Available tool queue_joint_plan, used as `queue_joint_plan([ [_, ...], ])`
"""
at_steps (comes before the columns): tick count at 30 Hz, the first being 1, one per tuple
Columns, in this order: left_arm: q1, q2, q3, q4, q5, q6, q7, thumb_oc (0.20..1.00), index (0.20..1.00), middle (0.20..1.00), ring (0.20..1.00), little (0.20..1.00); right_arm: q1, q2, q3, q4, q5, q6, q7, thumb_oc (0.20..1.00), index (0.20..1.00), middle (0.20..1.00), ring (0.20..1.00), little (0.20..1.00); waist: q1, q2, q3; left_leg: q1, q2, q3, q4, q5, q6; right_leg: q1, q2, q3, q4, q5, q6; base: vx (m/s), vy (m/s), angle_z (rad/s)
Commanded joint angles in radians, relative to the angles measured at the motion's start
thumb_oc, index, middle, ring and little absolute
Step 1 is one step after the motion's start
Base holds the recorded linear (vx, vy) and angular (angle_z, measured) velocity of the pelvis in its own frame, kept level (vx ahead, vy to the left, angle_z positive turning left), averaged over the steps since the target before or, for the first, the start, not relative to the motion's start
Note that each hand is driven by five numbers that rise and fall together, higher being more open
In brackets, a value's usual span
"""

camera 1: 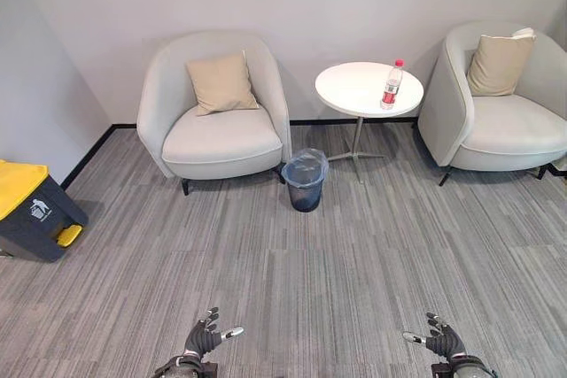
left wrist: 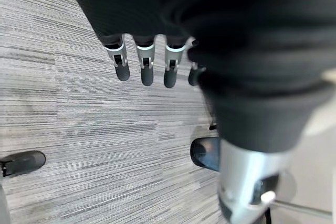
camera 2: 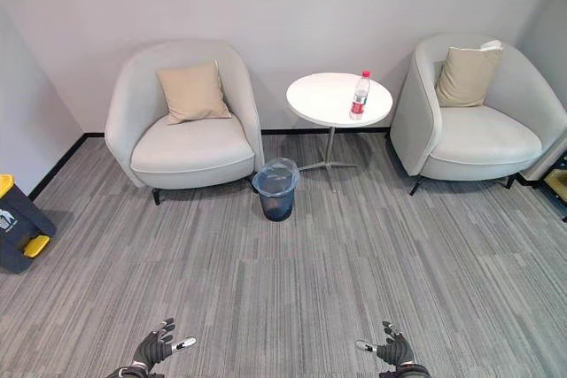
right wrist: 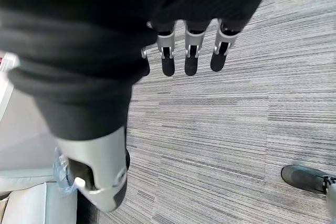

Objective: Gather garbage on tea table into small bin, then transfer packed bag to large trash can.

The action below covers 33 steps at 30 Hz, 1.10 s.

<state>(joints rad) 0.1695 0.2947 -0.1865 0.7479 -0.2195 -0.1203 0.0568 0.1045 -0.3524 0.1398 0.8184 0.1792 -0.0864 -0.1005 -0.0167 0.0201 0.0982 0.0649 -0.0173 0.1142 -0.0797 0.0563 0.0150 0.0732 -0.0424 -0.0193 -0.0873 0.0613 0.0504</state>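
Nothing gathered yet: clear plastic bottle with red label [camera 1: 391, 86] upright on round white desk [camera 1: 354, 88], bag-lined small bin [camera 1: 305, 180] beside it, both far ahead of empty, spread-fingered left hand [camera 1: 204, 337] and right hand [camera 1: 441, 339].

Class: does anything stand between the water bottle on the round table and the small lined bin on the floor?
Nothing visible does. The water bottle stands upright near the tea table edge; the small bin sits open on the carpet beside the table's base.

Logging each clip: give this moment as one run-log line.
stage: start, nothing gathered | bottle upright on tea table | small bin lined, on floor | left hand open | right hand open
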Motion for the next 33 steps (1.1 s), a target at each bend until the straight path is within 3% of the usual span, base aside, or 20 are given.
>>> queue_joint_plan([
  [1,-0.069,0.043,0.031,-0.023,-0.037,-0.037,0.015,1.000,1.000,1.000,1.000,1.000,-0.071,-0.013,-0.007,0.014,0.043,-0.026,-0.019,1.000,1.000,1.000,1.000,1.000,0.012,-0.051,0.043,-0.057,-0.004,-0.052,0.183,-0.185,-0.016,-0.005,-0.084,-0.007,0.074,-0.103,0.096,-0.03,0.069,-0.18],
  [8,-0.080,0.055,0.039,-0.030,-0.042,-0.042,0.023,1.000,1.000,1.000,1.000,1.000,-0.098,-0.005,-0.016,0.024,0.070,-0.023,-0.024,1.000,1.000,1.000,1.000,1.000,0.019,-0.053,0.061,-0.100,-0.030,-0.060,0.213,-0.205,0.004,-0.089,-0.097,0.014,0.155,-0.104,0.115,-0.01,0.094,-0.10],
  [12,-0.088,0.062,0.048,-0.032,-0.043,-0.040,0.030,1.000,1.000,1.000,1.000,1.000,-0.111,-0.003,-0.011,0.012,0.070,-0.023,-0.029,1.000,1.000,1.000,1.000,1.000,0.023,-0.046,0.079,-0.096,-0.030,-0.054,0.225,-0.224,0.021,-0.166,-0.095,0.007,0.289,-0.111,0.128,0.02,0.053,-0.19],
  [13,-0.085,0.060,0.051,-0.034,-0.046,-0.041,0.033,1.000,1.000,1.000,1.000,1.000,-0.113,-0.004,-0.009,0.004,0.067,-0.023,-0.029,1.000,1.000,1.000,1.000,1.000,0.024,-0.046,0.086,-0.085,-0.030,-0.051,0.224,-0.231,0.023,-0.191,-0.095,-0.006,0.316,-0.105,0.129,0.13,-0.022,-0.33],
  [15,-0.093,0.053,0.052,-0.019,-0.060,-0.041,0.041,1.000,1.000,1.000,1.000,1.000,-0.145,-0.012,0.010,-0.007,0.049,-0.021,-0.036,1.000,1.000,1.000,1.000,1.000,0.024,-0.043,0.108,-0.012,-0.023,-0.021,0.177,-0.244,0.016,-0.257,-0.115,-0.136,0.236,-0.036,0.125,0.22,-0.123,-0.64],
  [17,-0.099,0.049,0.057,-0.010,-0.068,-0.043,0.049,1.000,1.000,1.000,1.000,1.000,-0.149,-0.017,0.017,-0.012,0.038,-0.018,-0.040,1.000,1.000,1.000,1.000,1.000,0.020,-0.037,0.118,0.027,-0.011,-0.015,0.159,-0.248,0.005,-0.292,-0.133,-0.226,0.209,-0.016,0.122,0.21,-0.157,-0.69],
  [20,-0.093,0.046,0.056,-0.008,-0.061,-0.046,0.044,1.000,1.000,1.000,1.000,1.000,-0.130,-0.018,0.012,-0.024,0.033,-0.020,-0.039,1.000,1.000,1.000,1.000,1.000,0.014,-0.041,0.104,0.053,-0.009,-0.024,0.152,-0.262,-0.004,-0.264,-0.124,-0.217,0.186,-0.027,0.111,0.28,-0.228,-0.06],
  [22,-0.085,0.031,0.045,-0.006,-0.056,-0.044,0.039,1.000,1.000,1.000,1.000,1.000,-0.115,-0.025,0.002,-0.028,0.032,-0.030,-0.045,1.000,1.000,1.000,1.000,1.000,0.006,-0.030,0.080,0.081,0.030,-0.035,0.153,-0.266,-0.035,-0.229,-0.098,-0.221,0.171,-0.041,0.086,0.30,-0.273,0.49],
  [23,-0.085,0.028,0.040,-0.004,-0.056,-0.042,0.038,1.000,1.000,1.000,1.000,1.000,-0.113,-0.025,0.002,-0.029,0.034,-0.034,-0.044,1.000,1.000,1.000,1.000,1.000,0.003,-0.028,0.072,0.075,0.039,-0.040,0.163,-0.246,-0.047,-0.220,-0.089,-0.221,0.160,-0.043,0.078,0.26,-0.340,0.44],
  [25,-0.101,0.015,0.020,-0.010,-0.060,-0.037,0.027,1.000,1.000,1.000,1.000,1.000,-0.102,-0.035,0.003,-0.051,0.039,-0.043,-0.040,1.000,1.000,1.000,1.000,1.000,-0.001,-0.020,0.081,-0.003,0.098,-0.045,0.362,-0.124,-0.112,-0.145,-0.045,-0.229,0.107,-0.077,0.031,0.24,-0.392,0.07],
  [27,-0.108,0.011,0.012,-0.009,-0.062,-0.035,0.027,1.000,1.000,1.000,1.000,1.000,-0.104,-0.039,0.006,-0.043,0.038,-0.041,-0.043,1.000,1.000,1.000,1.000,1.000,0.001,-0.023,0.087,-0.038,0.111,-0.038,0.412,-0.098,-0.114,-0.124,-0.041,-0.232,0.093,-0.092,0.018,0.10,-0.177,0.17],
  [29,-0.122,0.003,0.003,-0.002,-0.061,-0.035,0.026,1.000,1.000,1.000,1.000,1.000,-0.112,-0.045,0.014,-0.036,0.033,-0.037,-0.042,1.000,1.000,1.000,1.000,1.000,0.009,-0.029,0.099,-0.094,0.095,-0.045,0.444,-0.118,-0.098,-0.096,-0.036,-0.224,0.076,-0.108,0.011,0.14,-0.145,-0.22],
  [32,-0.128,0.000,-0.011,0.005,-0.052,-0.032,0.024,1.000,1.000,1.000,1.000,1.000,-0.116,-0.047,0.016,-0.026,0.037,-0.035,-0.041,1.000,1.000,1.000,1.000,1.000,0.023,-0.045,0.099,-0.163,0.039,-0.054,0.380,-0.172,-0.071,-0.065,-0.033,-0.212,0.059,-0.127,0.015,0.19,-0.083,-0.07],
  [33,-0.129,0.000,-0.017,0.010,-0.048,-0.030,0.022,1.000,1.000,1.000,1.000,1.000,-0.115,-0.047,0.016,-0.022,0.038,-0.034,-0.040,1.000,1.000,1.000,1.000,1.000,0.029,-0.049,0.100,-0.195,0.018,-0.061,0.355,-0.168,-0.066,-0.052,-0.030,-0.207,0.055,-0.134,0.017,0.23,-0.063,0.00],
])
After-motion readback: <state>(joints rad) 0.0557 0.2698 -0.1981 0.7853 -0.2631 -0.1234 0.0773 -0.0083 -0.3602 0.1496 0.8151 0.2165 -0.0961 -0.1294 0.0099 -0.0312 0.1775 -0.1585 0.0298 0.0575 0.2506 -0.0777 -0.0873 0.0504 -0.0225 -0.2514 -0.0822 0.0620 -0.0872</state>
